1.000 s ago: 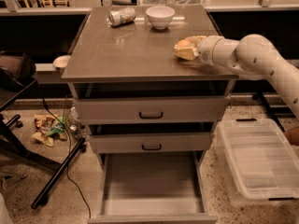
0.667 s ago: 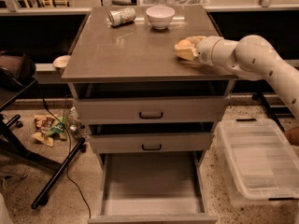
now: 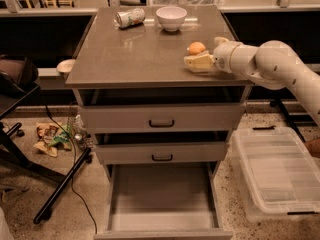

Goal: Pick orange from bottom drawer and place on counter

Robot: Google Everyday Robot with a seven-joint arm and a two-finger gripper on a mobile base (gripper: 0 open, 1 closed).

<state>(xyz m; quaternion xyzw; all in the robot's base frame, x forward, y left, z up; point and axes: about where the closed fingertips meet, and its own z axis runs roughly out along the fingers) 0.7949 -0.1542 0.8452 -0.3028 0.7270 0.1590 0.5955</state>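
Note:
The orange (image 3: 196, 48) rests on the counter (image 3: 135, 54) near its right front edge. My gripper (image 3: 206, 53) reaches in from the right and is open, its fingers apart, with the lower finger (image 3: 199, 62) lying on the counter just in front of the orange. The orange sits at the fingertips and is not clamped. The bottom drawer (image 3: 162, 196) is pulled out at the foot of the cabinet and its grey interior shows nothing inside.
A white bowl (image 3: 171, 18) and a tipped can (image 3: 130, 18) stand at the counter's back. Two upper drawers with black handles (image 3: 161, 123) are nearly closed. A clear plastic bin (image 3: 280, 171) sits on the floor at right. Black stand legs (image 3: 60, 186) and litter lie at left.
The fingers that covered the orange have spread and drawn back slightly to the right. The orange now shows uncovered on the counter.

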